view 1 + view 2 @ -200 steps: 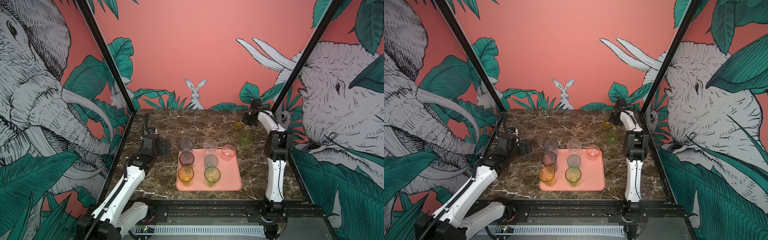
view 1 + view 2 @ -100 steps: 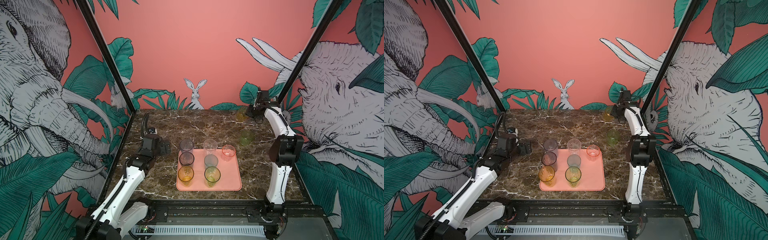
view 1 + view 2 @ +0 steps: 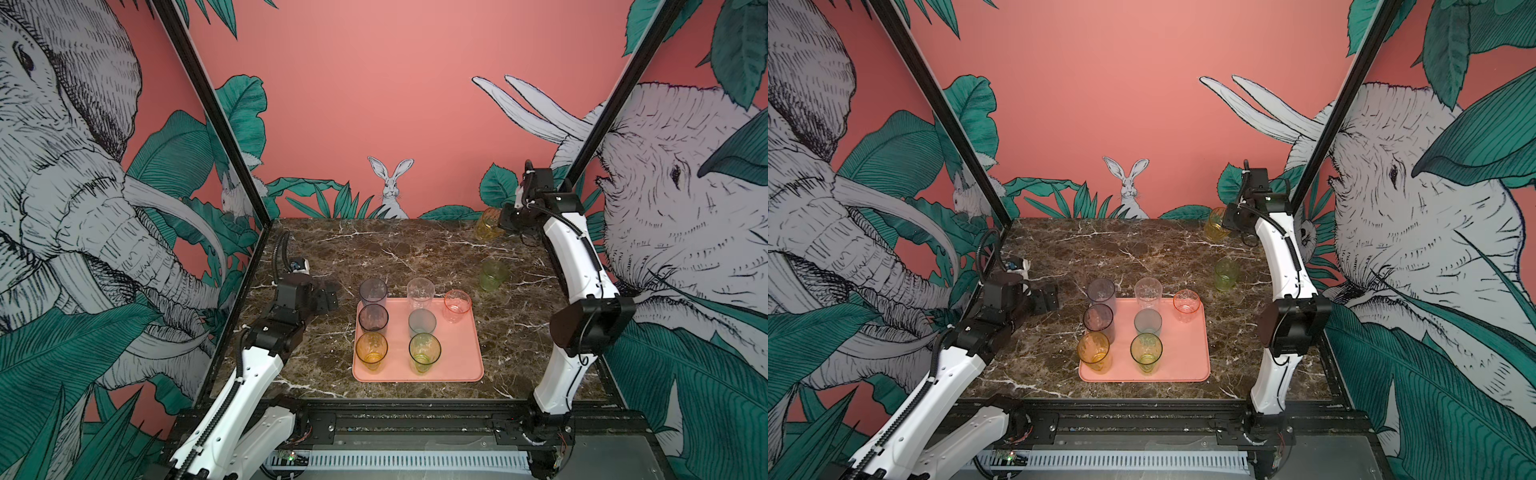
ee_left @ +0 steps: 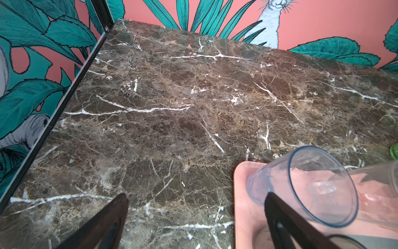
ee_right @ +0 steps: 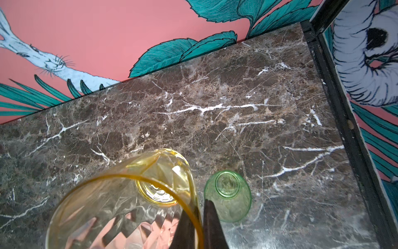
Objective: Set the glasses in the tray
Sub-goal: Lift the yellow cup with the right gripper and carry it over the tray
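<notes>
1. Right wrist view: right gripper (image 5: 201, 204) pinches the rim of the yellow glass (image 5: 107, 204), one finger inside, one outside.
2. In both top views that glass is at the far right, by the back wall (image 3: 374, 104).
3. Left gripper (image 3: 326, 301) spread wide, empty, just left of tray (image 3: 457, 357).
4. Seven glasses (image 3: 424, 353) stand in tray.
5. Green glass (image 3: 492, 275) on table (image 3: 415, 249), outside tray.

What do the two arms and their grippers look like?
The left arm and right arm have white shell links with bulky black joint housings. A black ribbed hose loops over the left wrist; a thin black cable runs along the right forearm. The left gripper and right gripper have dark, tapering fingers.
</notes>
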